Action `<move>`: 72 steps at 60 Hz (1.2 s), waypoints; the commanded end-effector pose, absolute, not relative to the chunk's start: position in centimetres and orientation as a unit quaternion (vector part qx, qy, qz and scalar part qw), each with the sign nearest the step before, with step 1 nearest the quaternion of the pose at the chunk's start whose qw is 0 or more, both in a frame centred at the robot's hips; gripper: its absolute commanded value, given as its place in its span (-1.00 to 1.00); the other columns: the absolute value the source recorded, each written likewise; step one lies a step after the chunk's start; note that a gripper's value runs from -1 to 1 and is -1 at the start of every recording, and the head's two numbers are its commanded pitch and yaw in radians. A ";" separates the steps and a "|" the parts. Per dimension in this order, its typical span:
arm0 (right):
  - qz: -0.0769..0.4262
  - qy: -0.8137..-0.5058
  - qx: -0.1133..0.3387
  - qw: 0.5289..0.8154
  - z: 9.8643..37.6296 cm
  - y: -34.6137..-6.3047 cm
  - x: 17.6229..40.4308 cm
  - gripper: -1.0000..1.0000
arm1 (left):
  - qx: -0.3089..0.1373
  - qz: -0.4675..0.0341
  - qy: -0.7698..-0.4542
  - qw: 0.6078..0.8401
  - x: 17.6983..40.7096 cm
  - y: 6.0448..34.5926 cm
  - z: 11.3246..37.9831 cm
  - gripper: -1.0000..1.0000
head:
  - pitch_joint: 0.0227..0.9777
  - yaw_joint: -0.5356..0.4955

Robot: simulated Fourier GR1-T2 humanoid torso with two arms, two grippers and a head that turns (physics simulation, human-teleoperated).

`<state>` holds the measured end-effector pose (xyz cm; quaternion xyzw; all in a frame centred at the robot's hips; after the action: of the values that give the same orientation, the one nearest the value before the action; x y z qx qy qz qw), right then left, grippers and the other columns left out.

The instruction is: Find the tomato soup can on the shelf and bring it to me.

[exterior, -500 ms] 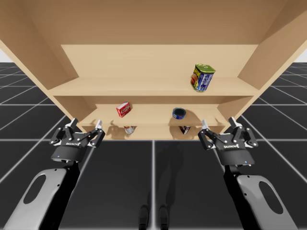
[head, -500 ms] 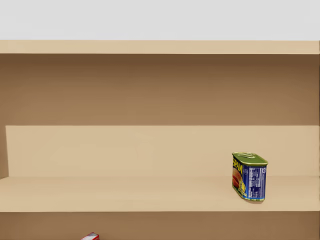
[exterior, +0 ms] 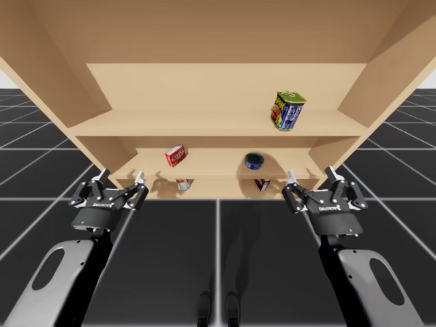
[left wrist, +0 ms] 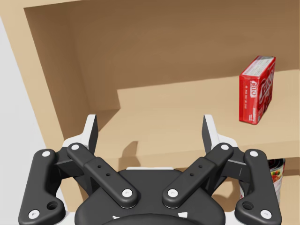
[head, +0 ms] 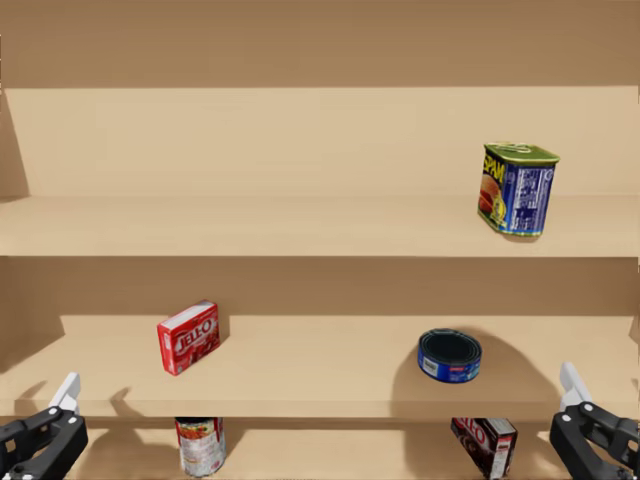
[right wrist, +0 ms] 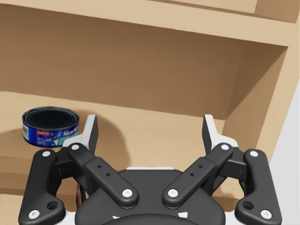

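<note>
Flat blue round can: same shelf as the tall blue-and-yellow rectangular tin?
No, the flat blue round can sits one shelf below the tall blue-and-yellow rectangular tin.

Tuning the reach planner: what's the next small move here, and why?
Probably lower my left gripper and ease it toward the red-and-white can: its fingers are open, and that can stands one level below the red box, nearer this arm.

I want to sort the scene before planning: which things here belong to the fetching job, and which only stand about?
For the job: red-and-white round can, lowest level; shelf; left gripper and right gripper, both open.
Just standing about: red box; flat blue can; blue-and-green rectangular can; dark box.
</note>
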<state>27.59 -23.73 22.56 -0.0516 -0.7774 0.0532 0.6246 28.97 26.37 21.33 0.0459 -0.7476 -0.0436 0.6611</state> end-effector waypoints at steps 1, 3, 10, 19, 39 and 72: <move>0.057 -0.776 -0.051 0.626 22.5 -23.8 27.6 -1.00 | 0.048 -0.046 -0.746 0.663 29.0 26.4 21.3 -1.00 | -0.04 0.12; 0.058 -0.775 -0.050 0.627 22.5 -23.8 27.6 -1.00 | 0.050 -0.047 -0.745 0.664 29.0 26.4 21.2 -1.00 | 0.00 0.15; 0.063 -0.773 -0.048 0.630 22.5 -23.6 27.5 -1.00 | 0.057 -0.049 -0.740 0.669 29.1 26.4 21.1 -1.00 | 0.21 0.28; 0.066 -0.771 -0.045 0.632 22.5 -23.5 27.5 -1.00 | 0.058 -0.049 -0.738 0.670 29.1 26.5 21.0 -1.00 | 0.50 0.42; 0.064 -0.769 -0.047 0.634 22.4 -23.3 27.7 -1.00 | 0.018 -0.034 -0.743 0.669 28.7 25.7 22.0 -1.00 | 0.50 0.44; 0.053 -0.770 -0.053 0.633 22.7 -24.2 27.8 -1.00 | -0.015 -0.020 -0.720 0.693 20.8 23.3 21.5 -1.00 | 0.49 0.48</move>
<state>27.78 -24.00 22.62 -0.0526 -0.7699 0.0550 0.6337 22.42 23.87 23.47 0.0057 -0.7452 -0.0299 0.6662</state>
